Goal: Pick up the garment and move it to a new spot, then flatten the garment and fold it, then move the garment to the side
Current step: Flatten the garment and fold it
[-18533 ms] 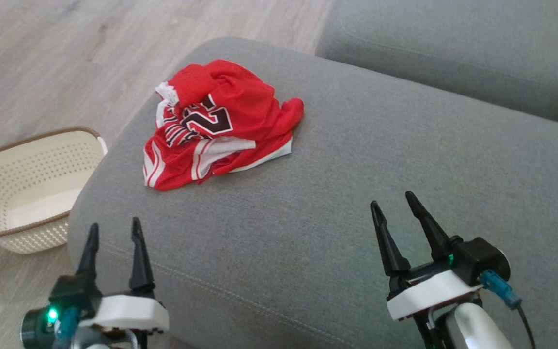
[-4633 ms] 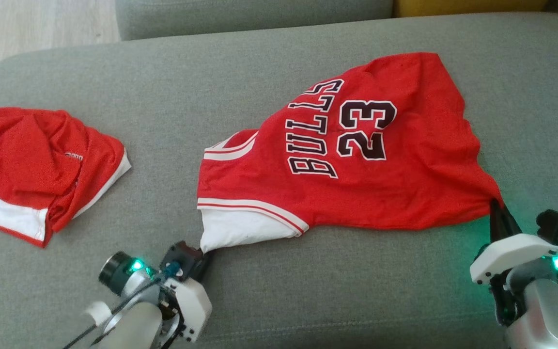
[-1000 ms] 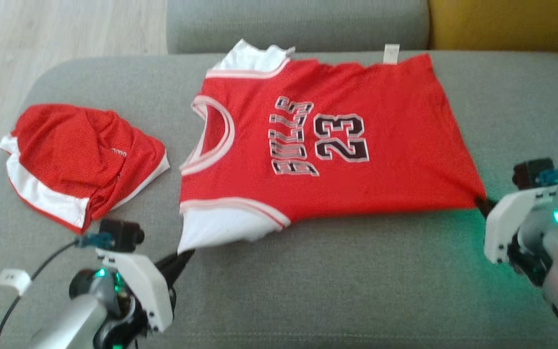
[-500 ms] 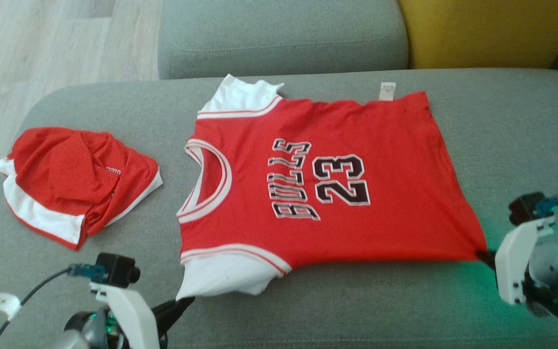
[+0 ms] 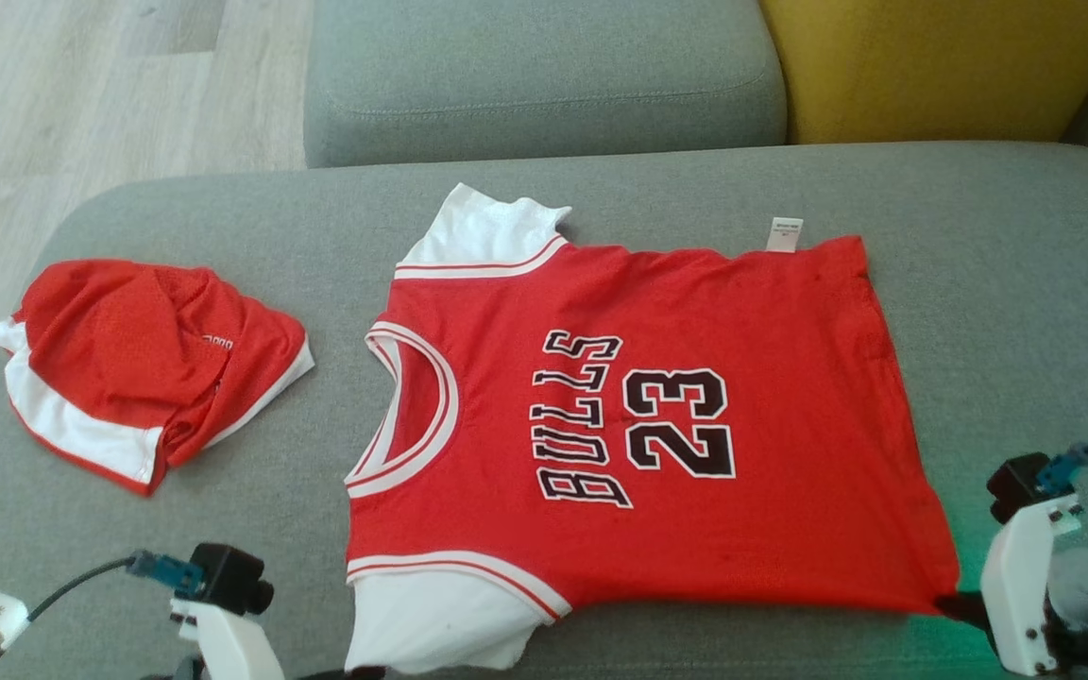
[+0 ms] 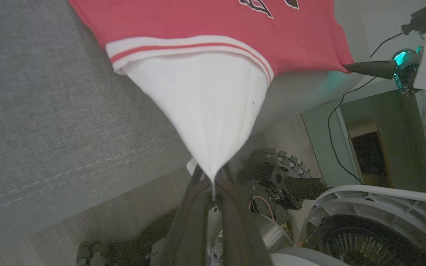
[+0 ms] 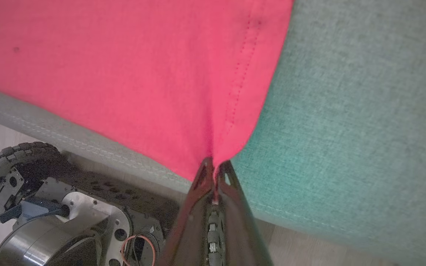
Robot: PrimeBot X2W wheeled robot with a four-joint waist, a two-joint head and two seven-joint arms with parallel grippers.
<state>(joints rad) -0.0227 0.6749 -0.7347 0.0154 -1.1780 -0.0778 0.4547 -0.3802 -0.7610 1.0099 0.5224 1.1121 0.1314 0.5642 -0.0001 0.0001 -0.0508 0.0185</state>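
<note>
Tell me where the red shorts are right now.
In the head view the crumpled red shorts lie on the grey seat cushion at the robot's left. They sit apart from the spread jersey, on its collar side.

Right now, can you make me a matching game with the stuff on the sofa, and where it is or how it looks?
Things:
1. jersey
2. shorts
3. cushion
4. left hand

How they are:
A. yellow, at the back
B. shut on the white sleeve
C. spread flat, number facing up
D. crumpled, off to the left

Pairs: 1-C, 2-D, 3-A, 4-B
</note>
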